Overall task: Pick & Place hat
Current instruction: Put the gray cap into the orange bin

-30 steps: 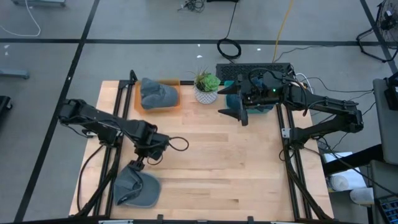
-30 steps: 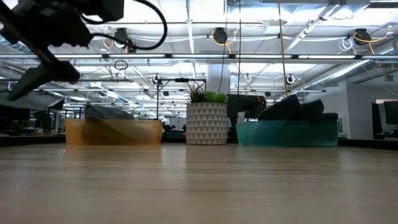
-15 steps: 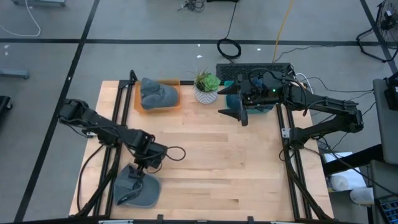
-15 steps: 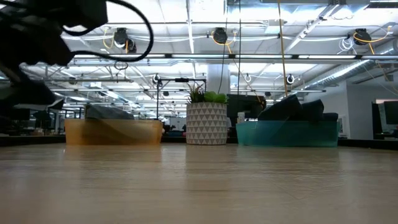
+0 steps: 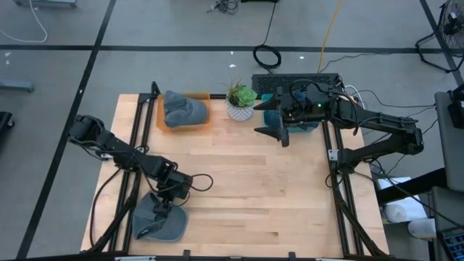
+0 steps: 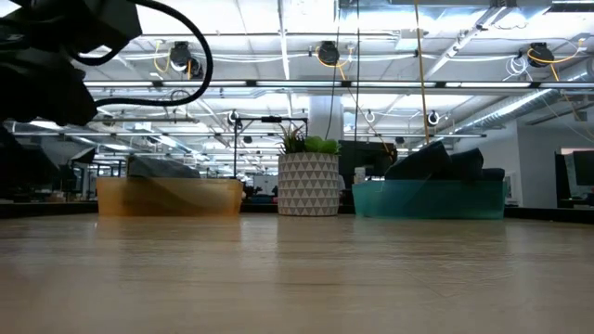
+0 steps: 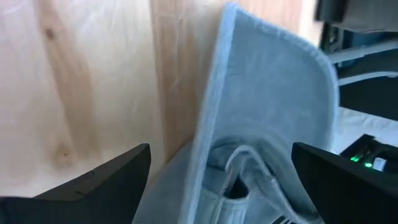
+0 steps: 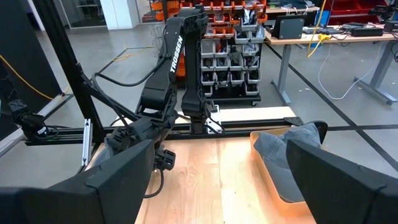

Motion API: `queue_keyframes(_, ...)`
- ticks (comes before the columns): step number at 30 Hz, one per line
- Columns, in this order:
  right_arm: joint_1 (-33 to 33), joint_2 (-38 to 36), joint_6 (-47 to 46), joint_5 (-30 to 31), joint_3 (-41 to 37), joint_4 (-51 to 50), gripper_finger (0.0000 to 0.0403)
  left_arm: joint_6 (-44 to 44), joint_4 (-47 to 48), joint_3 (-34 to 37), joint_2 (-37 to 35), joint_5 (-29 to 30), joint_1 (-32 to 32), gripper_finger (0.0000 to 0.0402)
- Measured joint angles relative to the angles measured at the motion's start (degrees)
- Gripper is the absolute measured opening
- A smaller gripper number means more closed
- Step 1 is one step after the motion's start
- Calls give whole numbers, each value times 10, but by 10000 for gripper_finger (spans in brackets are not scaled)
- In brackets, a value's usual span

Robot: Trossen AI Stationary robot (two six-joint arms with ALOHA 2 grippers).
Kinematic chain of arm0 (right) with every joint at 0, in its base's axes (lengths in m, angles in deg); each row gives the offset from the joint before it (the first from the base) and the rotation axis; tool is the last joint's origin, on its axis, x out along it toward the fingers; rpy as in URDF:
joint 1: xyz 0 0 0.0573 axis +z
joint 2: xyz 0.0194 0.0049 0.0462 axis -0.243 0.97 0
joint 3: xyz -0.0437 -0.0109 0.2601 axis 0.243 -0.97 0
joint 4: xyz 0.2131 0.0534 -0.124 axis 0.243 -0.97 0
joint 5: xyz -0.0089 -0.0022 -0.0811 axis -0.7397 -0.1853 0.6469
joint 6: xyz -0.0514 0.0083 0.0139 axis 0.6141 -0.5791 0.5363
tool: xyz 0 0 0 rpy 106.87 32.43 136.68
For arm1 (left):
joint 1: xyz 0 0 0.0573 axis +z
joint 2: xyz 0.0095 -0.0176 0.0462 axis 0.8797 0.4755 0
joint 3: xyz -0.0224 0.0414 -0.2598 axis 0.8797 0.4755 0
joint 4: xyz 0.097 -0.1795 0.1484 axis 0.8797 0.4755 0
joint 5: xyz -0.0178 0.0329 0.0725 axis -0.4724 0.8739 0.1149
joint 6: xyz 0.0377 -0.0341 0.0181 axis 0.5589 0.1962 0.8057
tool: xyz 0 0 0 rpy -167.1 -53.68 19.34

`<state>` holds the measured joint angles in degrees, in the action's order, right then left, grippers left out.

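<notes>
High view: The left gripper (image 5: 165, 206) hung directly over a grey hat (image 5: 159, 220) lying at the near left corner of the wooden table (image 5: 254, 188), its fingers spread, evidently lined up to take the cap. A second grey hat (image 5: 183, 110) sat in the orange tray (image 5: 206, 121) at the far edge, probably the drop-off spot. The right gripper (image 5: 279, 130) waited near the teal bin (image 5: 270, 116), beside a potted plant (image 5: 240, 101).

Low view: Only the left arm's dark bulk showed at the upper left; the tray, plant and bin lined the far edge.

Left wrist view: The fingers (image 7: 93, 183) stood wide apart, straddling the hat's crown and strap, nothing gripped.

Right wrist view: The right fingers (image 8: 118, 180) were parted and empty, facing across the table toward the left arm.
</notes>
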<state>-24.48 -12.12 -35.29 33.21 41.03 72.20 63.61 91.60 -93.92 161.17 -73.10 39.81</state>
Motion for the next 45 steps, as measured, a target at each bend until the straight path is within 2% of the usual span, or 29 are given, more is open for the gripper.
queue_keyframes(11,0,0,-2,18,0,0,354,-40,-8,0,0,27,-1,398)
queue_keyframes(14,0,0,-2,16,0,0,354,-44,-7,0,0,29,-3,381)
queue_keyframes(18,0,0,-2,15,0,0,354,-44,-7,0,0,29,-5,328)
queue_keyframes(25,0,0,-2,16,0,0,354,-43,-7,0,0,36,-5,202)
queue_keyframes(36,0,0,-31,15,0,0,354,-6,-9,0,-1,98,-5,25)
queue_keyframes(38,0,0,-32,15,0,0,354,11,-9,0,-1,98,-5,12)
queue_keyframes(42,0,0,-32,15,0,0,354,34,-9,0,-1,98,-5,18)
queue_keyframes(45,0,0,-32,14,0,0,354,55,-7,-5,-1,99,-5,9)
